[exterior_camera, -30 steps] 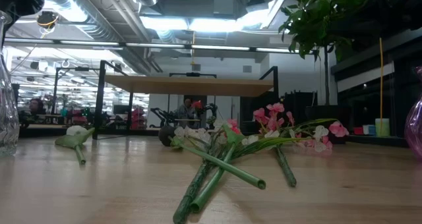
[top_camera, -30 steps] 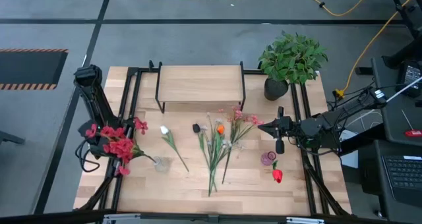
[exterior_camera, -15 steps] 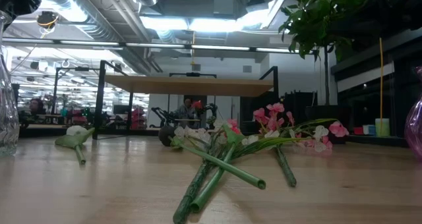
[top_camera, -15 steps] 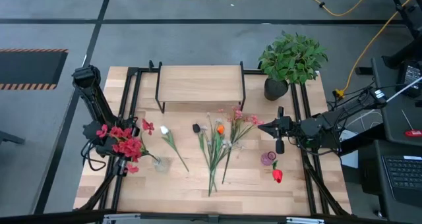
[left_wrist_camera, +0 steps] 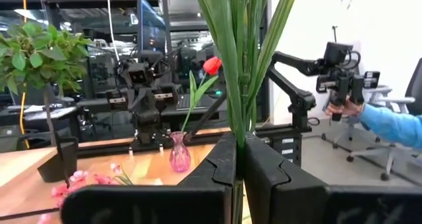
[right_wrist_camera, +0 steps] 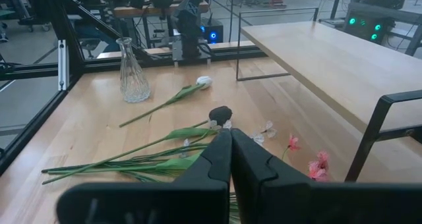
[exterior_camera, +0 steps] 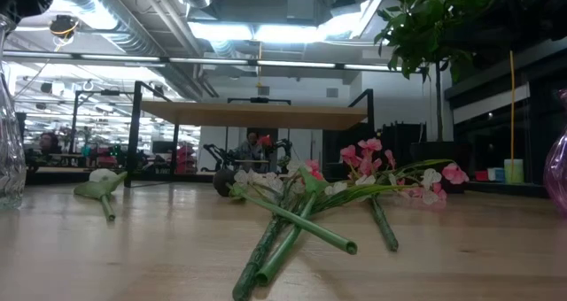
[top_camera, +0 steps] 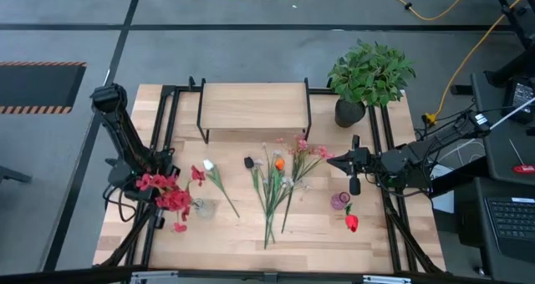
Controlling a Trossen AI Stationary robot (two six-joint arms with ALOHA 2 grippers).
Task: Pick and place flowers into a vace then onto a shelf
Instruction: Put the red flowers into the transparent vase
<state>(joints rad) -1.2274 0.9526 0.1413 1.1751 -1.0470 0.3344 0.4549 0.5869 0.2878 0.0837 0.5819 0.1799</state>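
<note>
- Left gripper (left_wrist_camera: 239,178) clamped tight on a bunch of thin green stems topped with red blooms (top_camera: 170,194), held just above and beside the small clear ribbed glass vase (top_camera: 203,207) near the left end of the light wooden tabletop (top_camera: 318,234).
- In the left wrist view, green stems (left_wrist_camera: 241,59) rising straight up from between the closed dark fingers (left_wrist_camera: 221,174).
- Clear glass vase (right_wrist_camera: 133,71) standing upright, empty, well in front of the low light wooden shelf on a thin black metal frame (top_camera: 253,107).
- Single white-bloomed stem (top_camera: 216,180) lying flat just right of the clear vase, white head (right_wrist_camera: 204,82) toward the shelf.
- Loose pile of green-stemmed flowers with pink, white, orange and dark blooms (top_camera: 280,177) lying flat at the table's middle, farther right of the clear vase, in front of the shelf; crossed stems (exterior_camera: 297,226) resting on the wood.
- Small pink glass vase (top_camera: 339,201) upright far right of the clear vase, holding one red tulip-like flower (top_camera: 351,223); same vase (left_wrist_camera: 179,153) and bloom (left_wrist_camera: 211,65) seen across the table from the left wrist.
- Right gripper (right_wrist_camera: 230,159) with fingers pressed together on nothing, hovering near the pink vase, well apart from the clear vase.
- Bushy green plant in a black pot (top_camera: 366,79) at the shelf's right end.
- A person's blue sleeve (left_wrist_camera: 395,122) beyond the table.
</note>
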